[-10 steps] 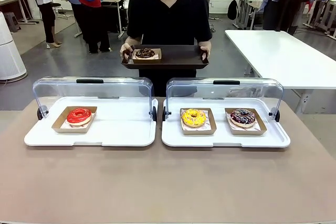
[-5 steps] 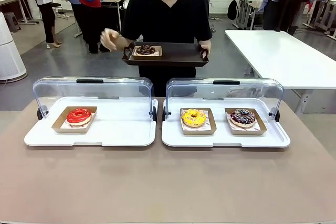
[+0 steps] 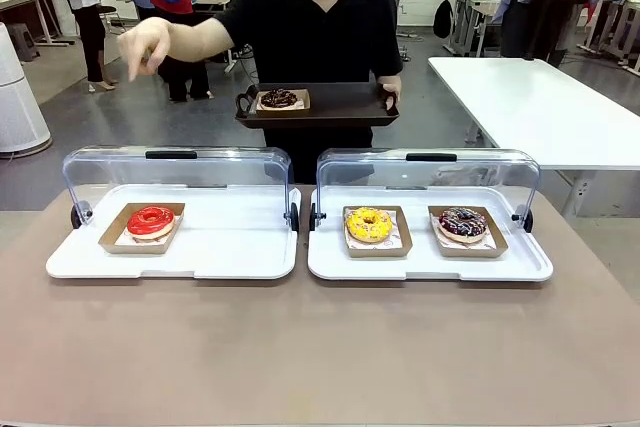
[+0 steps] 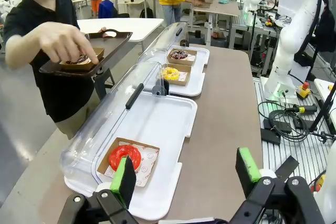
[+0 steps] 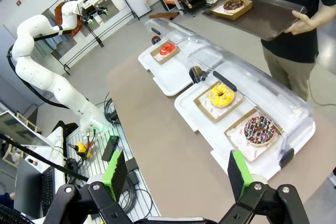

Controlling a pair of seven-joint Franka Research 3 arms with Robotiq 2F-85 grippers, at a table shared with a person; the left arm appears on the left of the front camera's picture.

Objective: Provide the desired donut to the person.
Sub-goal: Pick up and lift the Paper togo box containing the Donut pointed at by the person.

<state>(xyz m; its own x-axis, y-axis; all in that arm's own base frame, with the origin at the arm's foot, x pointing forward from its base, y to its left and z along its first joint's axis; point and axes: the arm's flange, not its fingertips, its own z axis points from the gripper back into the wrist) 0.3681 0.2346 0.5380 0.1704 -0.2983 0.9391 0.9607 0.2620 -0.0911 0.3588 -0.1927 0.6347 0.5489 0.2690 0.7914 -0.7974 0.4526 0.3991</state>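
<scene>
The person (image 3: 320, 27) stands across the table and holds a dark tray (image 3: 340, 112) with one hand; a chocolate donut (image 3: 278, 99) lies on it. Their other hand (image 3: 143, 47) stretches out to picture left, fingers pointing downward. A red donut (image 3: 151, 220) sits in the left white tray (image 3: 230, 247). A yellow donut (image 3: 369, 224) and a dark sprinkled donut (image 3: 462, 222) sit in the right one. My left gripper (image 4: 186, 170) hovers open above the table. My right gripper (image 5: 176, 169) hangs open, high over the table's edge, holding nothing.
Clear lids (image 3: 180, 172) stand raised behind both white trays. The brown tabletop (image 3: 320, 347) in front of them is bare. A white table (image 3: 540, 97) stands at the back right. Bystanders move about behind the person.
The person's hand at picture left has let go of the dark tray's handle and swung up and out to the left, pointing. The other hand alone holds the tray.
</scene>
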